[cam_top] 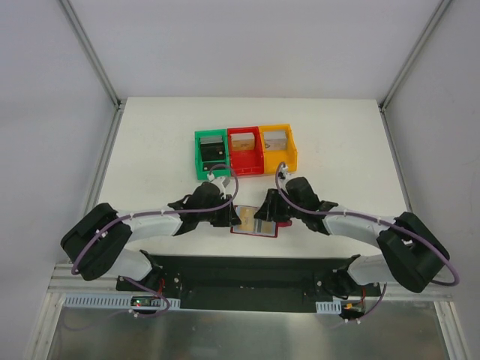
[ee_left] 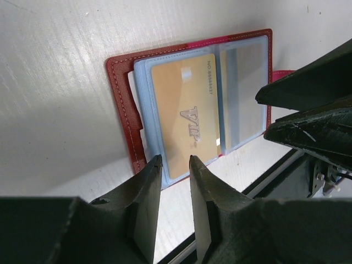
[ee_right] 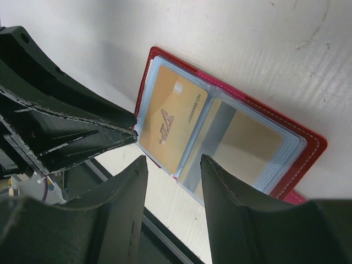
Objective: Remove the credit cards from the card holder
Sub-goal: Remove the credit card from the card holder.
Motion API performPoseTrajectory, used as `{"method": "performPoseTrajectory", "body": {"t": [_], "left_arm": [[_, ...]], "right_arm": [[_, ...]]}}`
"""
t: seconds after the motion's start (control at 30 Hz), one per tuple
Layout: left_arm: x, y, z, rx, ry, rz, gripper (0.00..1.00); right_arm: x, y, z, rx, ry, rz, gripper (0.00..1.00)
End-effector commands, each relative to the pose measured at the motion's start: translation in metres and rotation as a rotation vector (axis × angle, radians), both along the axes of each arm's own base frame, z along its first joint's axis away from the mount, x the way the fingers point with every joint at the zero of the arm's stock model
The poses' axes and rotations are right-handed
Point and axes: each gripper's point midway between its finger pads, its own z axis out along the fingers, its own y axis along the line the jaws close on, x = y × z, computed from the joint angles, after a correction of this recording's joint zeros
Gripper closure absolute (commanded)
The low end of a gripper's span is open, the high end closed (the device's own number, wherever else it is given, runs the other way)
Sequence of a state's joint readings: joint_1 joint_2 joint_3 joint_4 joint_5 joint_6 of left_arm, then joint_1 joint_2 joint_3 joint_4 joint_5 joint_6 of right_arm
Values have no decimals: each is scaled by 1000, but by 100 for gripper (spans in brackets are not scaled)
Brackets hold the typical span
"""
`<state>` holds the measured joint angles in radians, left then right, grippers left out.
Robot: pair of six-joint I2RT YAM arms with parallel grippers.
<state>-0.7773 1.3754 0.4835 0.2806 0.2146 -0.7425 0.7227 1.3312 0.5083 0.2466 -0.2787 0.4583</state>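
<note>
**Two pincers at the holder, no card out yet**

The card holder (cam_top: pixel 255 226) lies open flat on the table (cam_top: pixel 150 150), near its front edge, btwn both arms. A gold card (ee_left: pixel 184 115) sits in a clear sleeve (ee_left: pixel 144 104) on one leaf. The 2nd card (ee_right: pixel 242 137) is in the sleeve beside it, stripe side up. The left pincer (ee_left: pixel 173 163) has jaws a narrow gap apart, tips just at the gold card's near end, gripping nothing I can see. The right pincer (ee_right: pixel 173 162) has jaws wider apart, over the fold, also holding nothing.

How to do it well, imo:
- One pincer pins the red cover, not the sleeves, so the holder can't slide w/ the card.
- The other nips the card only. Sleeve plastic looks thin & slick, easy to catch both.
- Can't tell which sleeve end is the mouth, so check first.
- Pull along the sleeve's length, low & slow.
- If the whole holder lifts, stop & re-pin.
</note>
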Motion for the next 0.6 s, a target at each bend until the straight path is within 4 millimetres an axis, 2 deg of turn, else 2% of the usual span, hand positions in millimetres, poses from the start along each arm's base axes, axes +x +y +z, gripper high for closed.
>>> {"method": "performPoseTrajectory", "body": {"t": [0.0,0.27,0.57], "left_arm": [[11,-1,3,17,-33,10,74],[8,4,-11,56,6,29,79],[7,10,-22,95,36,54,85]], "right_arm": [[9,21,20,71,-36,25,54],[9,28,9,72,-12,35,55],[10,27,-2,63,7,24,56]]}}
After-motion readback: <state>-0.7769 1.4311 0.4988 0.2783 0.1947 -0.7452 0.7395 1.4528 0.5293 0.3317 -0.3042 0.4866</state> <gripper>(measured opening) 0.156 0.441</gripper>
